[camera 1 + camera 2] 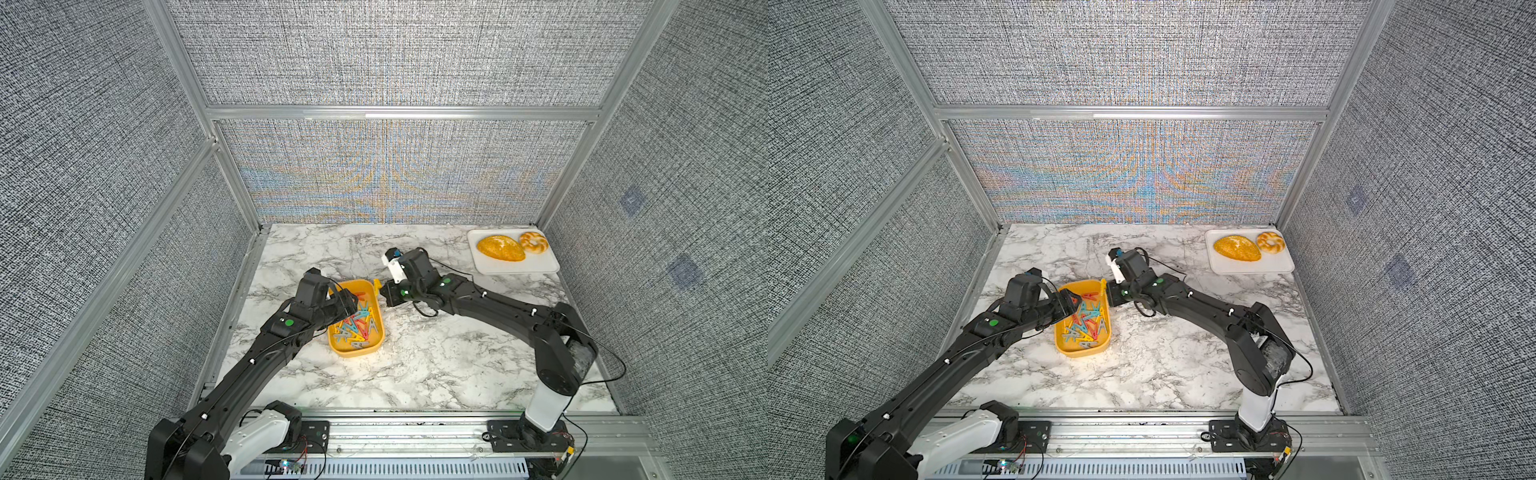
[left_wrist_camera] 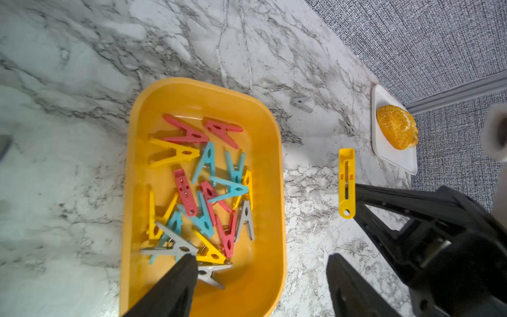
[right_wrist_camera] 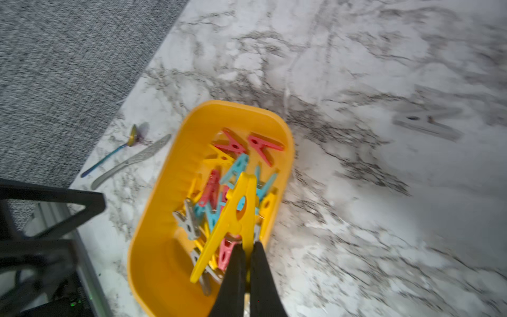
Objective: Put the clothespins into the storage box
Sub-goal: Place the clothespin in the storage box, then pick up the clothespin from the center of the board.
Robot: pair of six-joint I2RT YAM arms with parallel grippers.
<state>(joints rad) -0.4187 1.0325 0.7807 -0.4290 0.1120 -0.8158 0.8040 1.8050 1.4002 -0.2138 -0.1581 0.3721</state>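
The right gripper, jaws shut, pinches one leg of a light, stiff, slick yellow clothespin beside the storage box, mid-tabletop; left gripper gapes empty above it.

The left arm reaches from the bench's near-left corner, its left claw spread wide, holding nothing. The right arm bends in from the near-right corner, its right claw pinched tight on a yellow plastic clothespin.
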